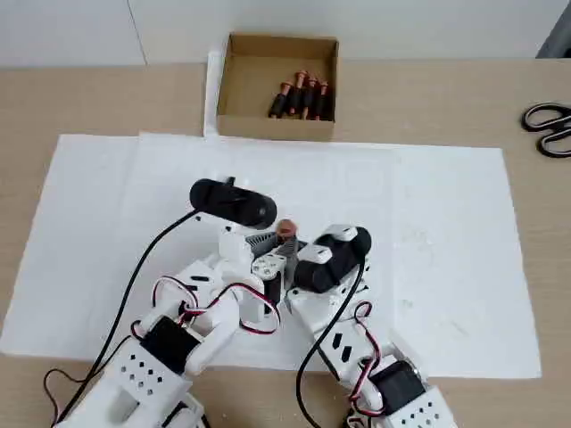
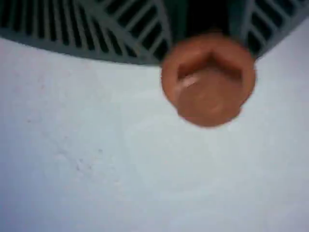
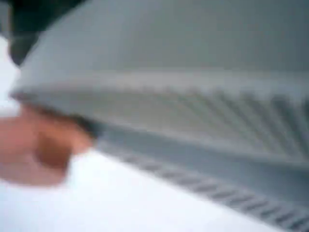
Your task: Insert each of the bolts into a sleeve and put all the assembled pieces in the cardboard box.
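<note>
Left gripper [image 2: 205, 29] looks clamped on the orange bolt [image 2: 208, 82]. Right gripper [image 1: 294, 247] sits at its 4 o'clock, can't tell its grip.

Open cardboard box [image 1: 245, 80] just beyond white sheet [image 1: 446, 232]; several assembled pieces [image 1: 302, 96], black sleeves with orange bolt heads, lie side by side inside. One orange hex-headed bolt [image 2: 208, 79] clamped in left gripper [image 1: 278, 239], mid-sheet
</note>
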Robot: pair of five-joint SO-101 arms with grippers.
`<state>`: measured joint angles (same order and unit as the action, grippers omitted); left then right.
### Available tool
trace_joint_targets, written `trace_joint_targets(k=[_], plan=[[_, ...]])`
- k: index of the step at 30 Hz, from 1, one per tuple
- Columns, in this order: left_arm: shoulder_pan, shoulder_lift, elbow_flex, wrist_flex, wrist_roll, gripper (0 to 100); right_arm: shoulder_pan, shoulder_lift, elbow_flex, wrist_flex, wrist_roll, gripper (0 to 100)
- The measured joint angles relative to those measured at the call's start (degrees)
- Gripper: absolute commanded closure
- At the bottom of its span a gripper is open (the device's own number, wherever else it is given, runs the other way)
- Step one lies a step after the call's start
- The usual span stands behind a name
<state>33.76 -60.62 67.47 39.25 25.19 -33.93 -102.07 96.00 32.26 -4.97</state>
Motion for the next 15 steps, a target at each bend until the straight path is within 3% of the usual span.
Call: trace_joint_targets(k=[5, 15], plan=[[1.32, -0.09, 0.35, 0.09, -0.35, 87, 0.35, 0.09, 0.09, 0.0, 0.0, 99.5], [0.09, -0.09, -0.18, 0.35, -0.18, 72, 0.35, 0.09, 0.09, 0.0, 0.0, 99.5]])
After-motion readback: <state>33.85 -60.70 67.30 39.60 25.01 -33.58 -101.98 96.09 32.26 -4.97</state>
